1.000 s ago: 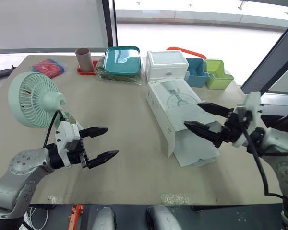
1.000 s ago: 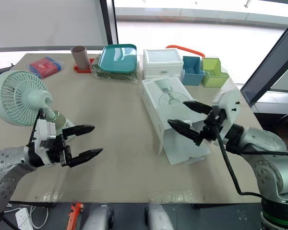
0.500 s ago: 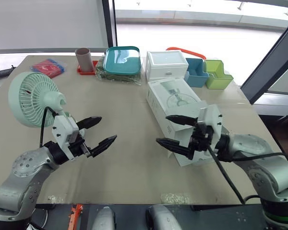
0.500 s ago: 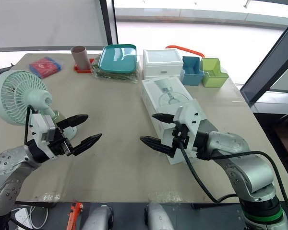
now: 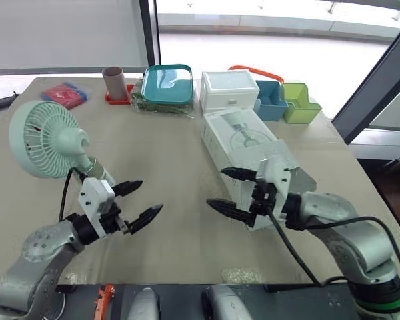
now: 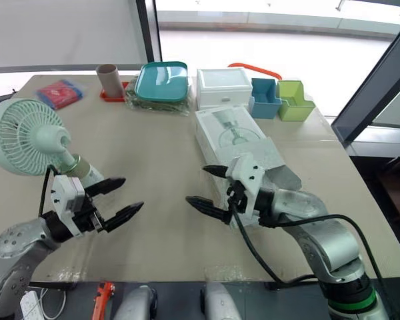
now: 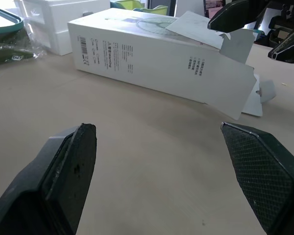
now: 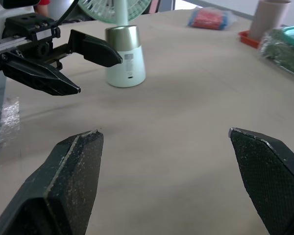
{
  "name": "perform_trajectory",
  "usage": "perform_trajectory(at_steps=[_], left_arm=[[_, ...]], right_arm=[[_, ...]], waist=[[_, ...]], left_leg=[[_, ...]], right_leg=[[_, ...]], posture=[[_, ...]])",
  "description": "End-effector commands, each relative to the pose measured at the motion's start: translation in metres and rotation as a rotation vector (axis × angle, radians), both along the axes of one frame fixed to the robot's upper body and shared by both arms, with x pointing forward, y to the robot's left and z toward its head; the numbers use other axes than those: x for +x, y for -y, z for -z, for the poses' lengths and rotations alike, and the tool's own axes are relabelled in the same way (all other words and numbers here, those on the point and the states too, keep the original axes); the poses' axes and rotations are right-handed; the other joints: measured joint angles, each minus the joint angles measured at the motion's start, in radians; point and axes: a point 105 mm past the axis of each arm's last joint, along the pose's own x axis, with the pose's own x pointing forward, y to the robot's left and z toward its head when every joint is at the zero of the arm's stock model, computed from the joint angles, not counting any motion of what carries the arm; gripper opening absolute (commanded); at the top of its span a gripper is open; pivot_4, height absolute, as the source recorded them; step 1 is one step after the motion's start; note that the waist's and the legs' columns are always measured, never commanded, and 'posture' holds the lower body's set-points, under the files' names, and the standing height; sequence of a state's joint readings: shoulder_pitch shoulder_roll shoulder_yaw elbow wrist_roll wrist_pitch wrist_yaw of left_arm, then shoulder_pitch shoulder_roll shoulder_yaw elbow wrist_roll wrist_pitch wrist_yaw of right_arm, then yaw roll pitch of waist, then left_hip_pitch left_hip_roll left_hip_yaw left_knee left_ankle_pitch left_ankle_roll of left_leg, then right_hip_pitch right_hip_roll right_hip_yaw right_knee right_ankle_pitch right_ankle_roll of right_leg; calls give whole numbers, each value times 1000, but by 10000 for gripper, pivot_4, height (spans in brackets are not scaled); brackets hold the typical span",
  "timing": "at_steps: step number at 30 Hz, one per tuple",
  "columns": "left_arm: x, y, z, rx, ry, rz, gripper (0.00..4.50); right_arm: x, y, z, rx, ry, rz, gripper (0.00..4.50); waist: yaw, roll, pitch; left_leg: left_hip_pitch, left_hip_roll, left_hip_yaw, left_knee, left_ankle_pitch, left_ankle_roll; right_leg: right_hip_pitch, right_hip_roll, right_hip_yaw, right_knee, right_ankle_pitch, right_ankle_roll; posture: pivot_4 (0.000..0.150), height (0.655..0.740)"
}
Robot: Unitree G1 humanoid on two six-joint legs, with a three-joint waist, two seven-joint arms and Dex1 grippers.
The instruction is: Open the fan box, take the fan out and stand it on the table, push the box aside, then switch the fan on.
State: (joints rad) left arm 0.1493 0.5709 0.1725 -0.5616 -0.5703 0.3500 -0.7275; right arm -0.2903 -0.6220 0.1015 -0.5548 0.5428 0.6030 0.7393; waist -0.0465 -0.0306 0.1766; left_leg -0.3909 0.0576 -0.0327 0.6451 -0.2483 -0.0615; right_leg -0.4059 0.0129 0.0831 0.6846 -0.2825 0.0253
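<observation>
The mint-green fan (image 5: 47, 139) stands upright on the table's left side, its white base (image 8: 125, 55) on the tabletop. The white fan box (image 5: 243, 143) lies on its side right of centre, with its near end flap (image 7: 235, 73) hanging open. My left gripper (image 5: 151, 195) is open and empty, low over the table just right of the fan's base. My right gripper (image 5: 215, 186) is open and empty too, hovering at the box's near left corner and pointing toward the left gripper. A bare strip of table separates the two grippers.
Along the far edge stand a brown cup (image 5: 113, 83), a teal tray (image 5: 169, 83), a white drawer box (image 5: 229, 90), a blue bin (image 5: 273, 100) and a green bin (image 5: 302, 103). A red packet (image 5: 65, 95) lies at the far left. The table's front edge (image 5: 187, 277) is close.
My right gripper has swung left, from over the box's open flap to the table's middle beside the box. The left gripper has stayed near the fan base, still open.
</observation>
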Motion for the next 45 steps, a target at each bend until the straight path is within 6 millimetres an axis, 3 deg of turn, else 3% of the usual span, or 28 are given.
perform_trajectory(at_steps=[1, 7, 12, 17, 24, 30, 35, 39, 45], left_arm=[[-10, -5, -9, 26, 61, -17, 45000], [-20, -26, -15, -70, 90, -151, 45000], [-32, -55, -46, -216, 270, -406, 45000], [-48, -52, -62, -214, 271, -440, 45000], [-63, -74, -64, -211, 266, -549, 45000], [-57, -98, -69, -206, 297, -670, 45000], [-52, -114, -74, -240, 311, -759, 45000], [-54, -114, -80, -286, 351, -761, 45000], [-47, -123, -68, -254, 299, -829, 45000]], right_arm=[[2, -6, -8, 16, 40, -25, 44716], [11, -14, -5, 27, 36, -44, 44716], [21, -21, -1, 23, 27, -82, 44716], [29, -29, 1, 24, 27, -121, 44716], [32, -43, -9, 62, 48, -212, 44716], [31, -54, -25, 137, 70, -278, 44716], [34, -62, -22, 107, 90, -297, 44716], [33, -62, -21, 103, 91, -308, 44716], [32, -62, -20, 96, 95, -310, 44716]], waist=[[1, 0, 0], [0, 0, 0], [0, -1, 0], [0, -3, 0], [-3, -2, 0], [-1, -3, 0], [-1, -3, 0], [-1, -3, 0], [-1, -3, 0]], left_leg=[[0, 0, 0, 0, 0, 0], [0, 0, 0, 2, 0, 0], [0, 0, 1, 2, 0, 1], [-1, 1, 0, 4, -1, 1], [-1, 1, 1, 4, -1, 1], [-1, 1, 1, 5, -1, 2], [-1, 1, 1, 5, -1, 2], [-1, 1, 0, 5, -1, 2], [-1, 1, 1, 5, -1, 1]], right_leg=[[0, 0, 0, 0, 0, 0], [0, 0, 0, 0, 0, 0], [0, 0, 0, 0, 0, 0], [1, 0, 0, 0, 1, 0], [1, 1, 1, 0, 1, 0], [1, 1, 0, 0, 1, 0], [1, 1, 0, 0, 2, 0], [0, 1, 0, 0, 2, 0], [0, 1, 0, 0, 2, 0]], posture=[[1500, 7400], [1500, 7400], [1500, 7400], [1500, 7400], [1500, 7400], [1500, 7400], [1500, 7400], [1500, 7400], [1500, 7400]])
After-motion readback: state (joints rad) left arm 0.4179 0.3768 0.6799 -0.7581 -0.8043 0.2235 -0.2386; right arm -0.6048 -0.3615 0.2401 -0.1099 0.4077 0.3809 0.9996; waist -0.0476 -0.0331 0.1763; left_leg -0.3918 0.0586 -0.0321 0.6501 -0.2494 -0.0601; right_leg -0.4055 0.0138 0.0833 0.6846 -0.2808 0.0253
